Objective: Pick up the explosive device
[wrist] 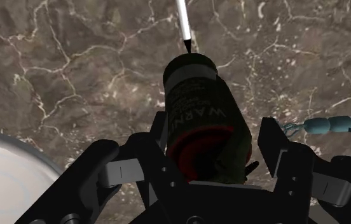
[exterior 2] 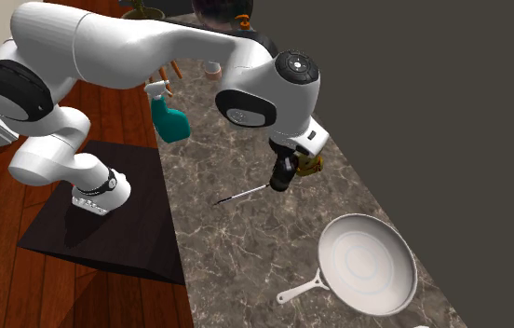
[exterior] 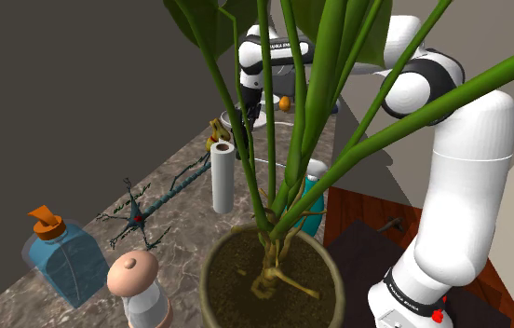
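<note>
1. Far left of the white frying pan (exterior 2: 367,264) in the second exterior view, a teal spray bottle (exterior 2: 169,119) stands near the front edge of the marble worktop (exterior 2: 246,270). Wood floor lies beyond that edge.
2. Closer to the pan, up and to its left, a thin skewer (exterior 2: 241,196) lies flat. Its tip is aimed at the foot of the task's object and stops just short of it.
3. Also up and left of the pan, right of the skewer, the black hand (exterior 2: 281,184) points down at the worktop. Its fingers (wrist: 279,149) are drawn narrow and, by the wrist view, appear to clasp the explosive device (wrist: 196,95), a dark cylinder with a grey band, a red band and "WARN" lettering. The device's long axis runs along the hand's own, so it stands upright with its far end toward the marble. Whether that end rests on the worktop cannot be told.
4. Above the pan, a yellowish object (exterior 2: 313,166) sits just beside the hand on its right. The dark wall (exterior 2: 451,140) runs close behind both and on past the pan's right side.
5. The coming move looks like a straight lift along the cylinder's axis. Overhead is open. Sideways room is tight toward the wall and the yellowish object, and freer toward the worktop's front edge, left of the pan.
</note>
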Robot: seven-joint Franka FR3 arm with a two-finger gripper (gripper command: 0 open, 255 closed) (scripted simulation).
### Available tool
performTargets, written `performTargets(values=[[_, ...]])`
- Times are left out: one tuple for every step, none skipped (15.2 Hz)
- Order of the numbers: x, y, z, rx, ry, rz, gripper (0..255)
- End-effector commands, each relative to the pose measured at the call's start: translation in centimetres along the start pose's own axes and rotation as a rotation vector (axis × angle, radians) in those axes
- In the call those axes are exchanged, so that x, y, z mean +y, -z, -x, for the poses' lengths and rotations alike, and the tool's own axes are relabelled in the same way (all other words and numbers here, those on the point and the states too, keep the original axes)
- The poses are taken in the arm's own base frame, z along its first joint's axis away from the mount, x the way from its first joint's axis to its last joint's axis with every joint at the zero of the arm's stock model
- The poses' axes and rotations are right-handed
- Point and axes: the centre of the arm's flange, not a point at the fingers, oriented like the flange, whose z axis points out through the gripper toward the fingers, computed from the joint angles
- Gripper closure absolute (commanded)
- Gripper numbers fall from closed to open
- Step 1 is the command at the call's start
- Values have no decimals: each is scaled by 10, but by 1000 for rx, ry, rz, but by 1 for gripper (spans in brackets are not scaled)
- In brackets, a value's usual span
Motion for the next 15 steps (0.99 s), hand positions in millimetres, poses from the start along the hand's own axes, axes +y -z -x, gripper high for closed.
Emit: performTargets(values=[[-1, 10, 0, 0, 0, 0, 255], [-2, 15, 0, 0, 0, 0, 255], [-3, 20, 0, 0, 0, 0, 255], [-3, 25, -1, 0, 0, 0, 255], [-4, 31, -1, 0, 0, 0, 255], [-5, 36, -1, 0, 0, 0, 255], [-5, 41, -1, 0, 0, 0, 255], [-6, 46, -1, 0, 0, 0, 255], [-7, 52, -2, 0, 0, 0, 255], [-7, 57, -2, 0, 0, 0, 255], [-8, 62, -2, 0, 0, 0, 255], [-9, 67, -2, 0, 0, 0, 255], [-9, 73, -2, 0, 0, 0, 255], [-10, 73, -2, 0, 0, 0, 255], [-10, 73, -3, 0, 0, 0, 255]])
